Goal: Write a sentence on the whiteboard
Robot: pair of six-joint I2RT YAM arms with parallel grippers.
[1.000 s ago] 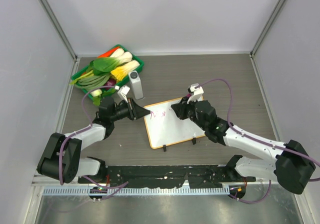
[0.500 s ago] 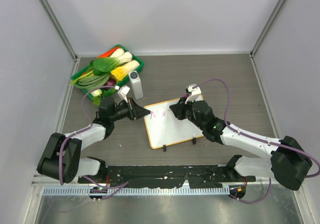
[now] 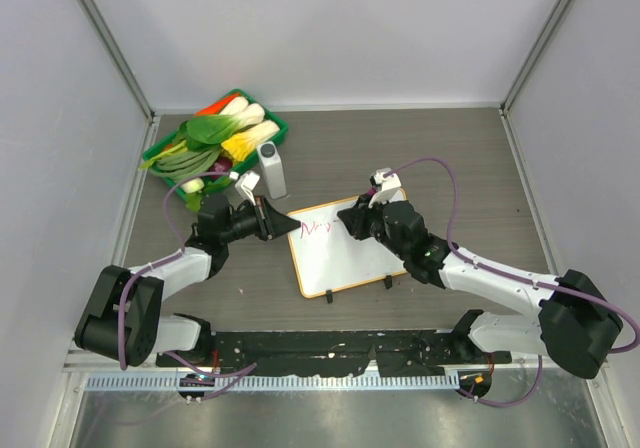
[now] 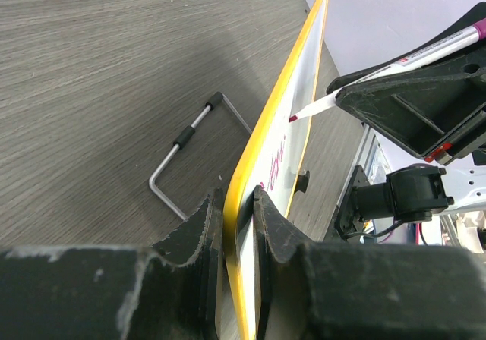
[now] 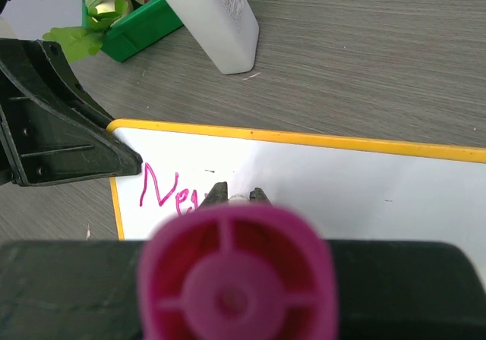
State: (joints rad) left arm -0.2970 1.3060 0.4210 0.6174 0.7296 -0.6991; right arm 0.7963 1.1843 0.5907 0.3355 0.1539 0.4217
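Observation:
The whiteboard point(image 3: 355, 258), white with an orange-yellow frame, lies in the middle of the table. My left gripper point(image 3: 284, 225) is shut on its left edge; in the left wrist view the jaws clamp the yellow frame point(image 4: 241, 203). My right gripper point(image 3: 352, 218) is shut on a marker point(image 4: 425, 50) with a pink end cap point(image 5: 235, 279), its tip touching the board's upper left area. The sentence point(image 5: 168, 190) is pink and reads about "Neg", with its end hidden behind the marker. It also shows in the top view point(image 3: 318, 230).
A green tray point(image 3: 276, 128) of vegetables stands at the back left. A grey-white block point(image 3: 271, 170) lies beside it, just beyond the board. Two black clip feet point(image 3: 330, 295) sit on the board's near edge. A bent wire stand point(image 4: 190, 150) lies under the board.
My right gripper has shifted a little to the left with the marker on the board, and the pink writing has grown slightly. The left gripper has stayed still on the board's edge.

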